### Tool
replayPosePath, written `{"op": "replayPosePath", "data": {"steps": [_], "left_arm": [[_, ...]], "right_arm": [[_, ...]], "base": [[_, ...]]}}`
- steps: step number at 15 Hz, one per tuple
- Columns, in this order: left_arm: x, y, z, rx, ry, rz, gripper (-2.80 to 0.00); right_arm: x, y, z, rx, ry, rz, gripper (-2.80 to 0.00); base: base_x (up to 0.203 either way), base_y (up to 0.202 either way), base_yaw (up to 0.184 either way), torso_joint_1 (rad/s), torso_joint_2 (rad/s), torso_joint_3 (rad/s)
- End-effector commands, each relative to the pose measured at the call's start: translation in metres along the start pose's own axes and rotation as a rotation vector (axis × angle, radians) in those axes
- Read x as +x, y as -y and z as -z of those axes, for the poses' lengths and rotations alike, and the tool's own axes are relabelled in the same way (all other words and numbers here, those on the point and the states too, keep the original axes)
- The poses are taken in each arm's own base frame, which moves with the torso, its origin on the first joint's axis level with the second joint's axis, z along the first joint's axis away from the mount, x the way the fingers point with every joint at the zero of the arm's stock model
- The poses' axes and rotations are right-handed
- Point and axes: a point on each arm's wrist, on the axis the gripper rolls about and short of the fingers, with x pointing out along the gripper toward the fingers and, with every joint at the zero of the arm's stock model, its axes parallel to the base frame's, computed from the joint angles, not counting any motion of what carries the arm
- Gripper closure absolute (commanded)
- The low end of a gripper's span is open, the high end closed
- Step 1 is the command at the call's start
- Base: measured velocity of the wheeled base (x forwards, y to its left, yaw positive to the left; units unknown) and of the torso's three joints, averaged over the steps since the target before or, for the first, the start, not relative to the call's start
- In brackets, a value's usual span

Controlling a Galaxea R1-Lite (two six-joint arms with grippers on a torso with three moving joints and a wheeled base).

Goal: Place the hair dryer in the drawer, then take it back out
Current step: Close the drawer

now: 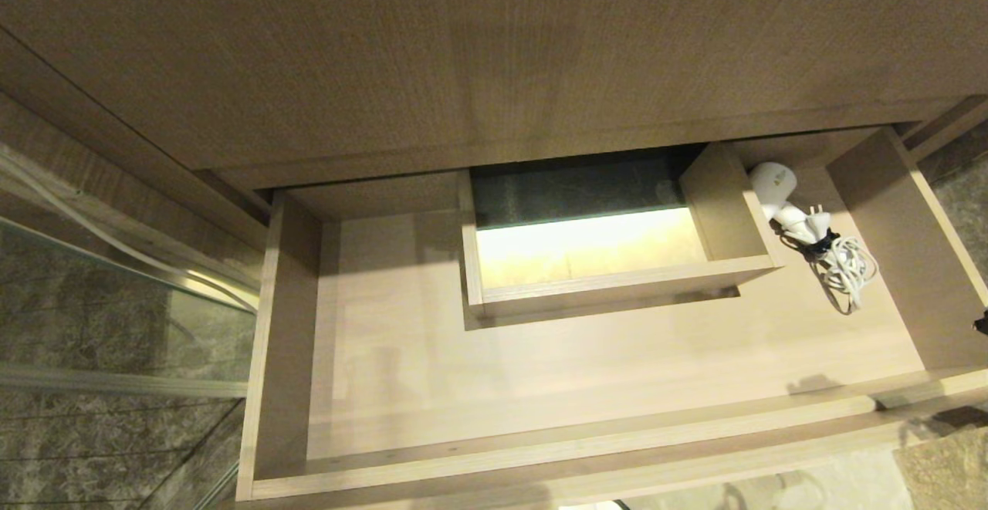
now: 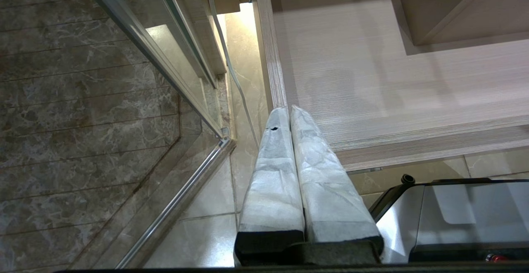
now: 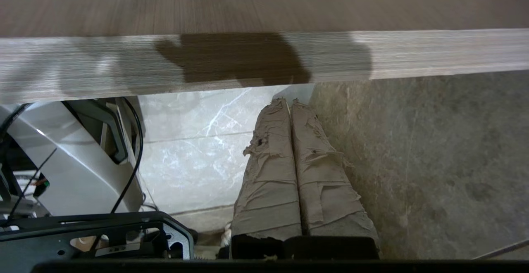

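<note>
Hair dryer (image 1: pixel 774 186) lies inside drawer (image 1: pixel 540 448), far right corner, beside boxed cut-out (image 1: pixel 617 278), cord (image 1: pixel 847 272) coiled alongside. Right gripper (image 3: pixel 289 101) pressed together, empty, below drawer front. Left gripper (image 2: pixel 288 108) together, parked. Risk: cord snagging the cut-out wall on lift.

One drawer (image 1: pixel 587 386) stands pulled out, and inside it there is one boxed rectangular cut-out (image 1: pixel 617 282). One hair dryer (image 1: pixel 776 190) lies in the drawer, with one white cord (image 1: pixel 845 271) coiled beside it and one plug (image 1: pixel 814 221) showing two prongs. Two grippers are in view, one per wrist camera: the left gripper (image 2: pixel 284 110) and the right gripper (image 3: pixel 289 100), each with two wrapped fingers pressed together, four fingers in all. One glass panel (image 1: pixel 116 294) stands at the left of the drawer.
</note>
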Motion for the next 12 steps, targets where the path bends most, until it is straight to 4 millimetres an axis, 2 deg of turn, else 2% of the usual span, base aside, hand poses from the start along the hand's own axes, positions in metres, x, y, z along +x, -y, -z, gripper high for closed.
{"op": "replayPosePath", "data": {"steps": [1,12], "left_arm": [[0.0,0.0,0.0,0.0,0.0,0.001,0.0],[0.0,0.0,0.0,0.0,0.0,-0.001,0.0]], "right_arm": [[0.009,0.0,0.0,-0.01,-0.04,-0.026,0.0],[0.032,0.011,-0.021,-0.011,-0.002,-0.009,0.0]], "base": [[0.0,0.0,0.0,0.0,0.0,0.0],[0.0,0.0,0.0,0.0,0.0,0.0]]}}
